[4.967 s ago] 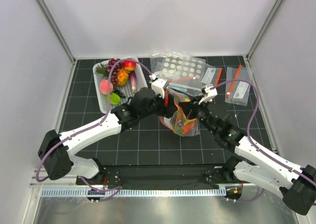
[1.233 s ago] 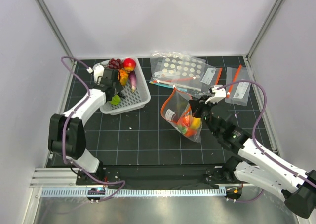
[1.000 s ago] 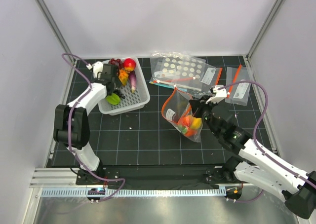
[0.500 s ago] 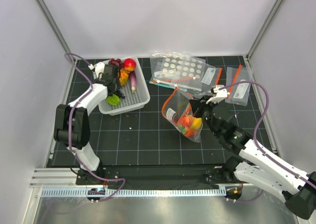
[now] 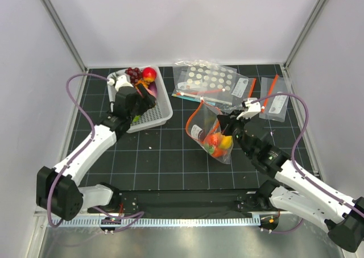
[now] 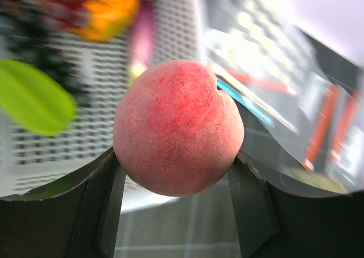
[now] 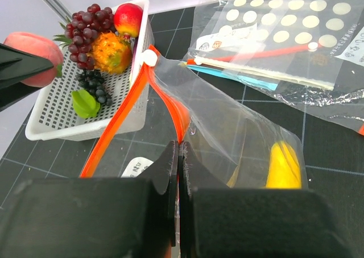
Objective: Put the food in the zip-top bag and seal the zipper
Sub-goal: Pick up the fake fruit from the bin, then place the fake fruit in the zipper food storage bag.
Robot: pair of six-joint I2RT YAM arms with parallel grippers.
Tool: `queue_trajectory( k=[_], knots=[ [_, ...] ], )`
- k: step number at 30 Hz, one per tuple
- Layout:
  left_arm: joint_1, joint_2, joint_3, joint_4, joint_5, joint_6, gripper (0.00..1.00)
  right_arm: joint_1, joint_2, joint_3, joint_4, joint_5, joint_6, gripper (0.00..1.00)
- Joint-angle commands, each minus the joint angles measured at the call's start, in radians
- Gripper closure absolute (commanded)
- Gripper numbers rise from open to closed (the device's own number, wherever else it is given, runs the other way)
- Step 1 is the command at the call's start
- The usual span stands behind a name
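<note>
Left tool [image 6: 174,177] clamps a matte pink-red peach [image 6: 177,121]; right tool [image 7: 178,155] pinches the orange-red zipper [image 7: 118,115] of the clear zip-top bag [image 7: 227,121].

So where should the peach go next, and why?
Probably carry the peach across to the zip-top bag. The left fingers grip it by the basket, and the right fingers pinch the bag by its zipper, holding the mouth open.

Top camera looked down from the near side; 2 wrist cameras looked forward, close; all shared the white basket [image 5: 151,113].
</note>
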Motion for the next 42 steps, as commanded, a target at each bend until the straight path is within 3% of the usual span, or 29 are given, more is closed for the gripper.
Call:
queue_trajectory(
  k=[1, 11, 18, 25, 31, 33, 34, 42],
  knots=[
    [-0.063, -0.054, -0.011, 0.151, 0.198, -0.009, 0.64, 0.001, -0.008, 0.022, 0.049, -0.008, 0.014, 0.99],
    [-0.288, -0.043, 0.047, 0.218, 0.408, 0.092, 0.63, 0.001, -0.025, 0.023, 0.046, -0.024, 0.017, 0.99],
    [-0.382, 0.032, 0.121, 0.218, 0.558, 0.12, 0.61, -0.001, -0.054, 0.022, 0.039, -0.021, 0.012, 0.99],
    [-0.475, 0.152, 0.235, 0.113, 0.487, 0.186, 0.55, 0.001, -0.085, 0.019, 0.033, -0.007, 0.004, 0.99],
    [-0.477, 0.218, 0.293, 0.014, 0.437, 0.181, 0.36, 0.001, -0.091, 0.017, 0.033, 0.001, 0.004, 0.99],
    [-0.48, 0.219, 0.296, 0.001, 0.428, 0.181, 0.07, 0.001, -0.092, 0.016, 0.035, 0.005, 0.004, 0.99],
    [-0.485, 0.213, 0.298, -0.002, 0.422, 0.183, 0.0, 0.001, -0.092, 0.013, 0.035, 0.007, 0.004, 0.99],
    [-0.495, 0.126, 0.275, -0.007, 0.392, 0.218, 0.0, 0.001, -0.097, 0.01, 0.035, 0.033, 0.006, 0.99]
  ],
)
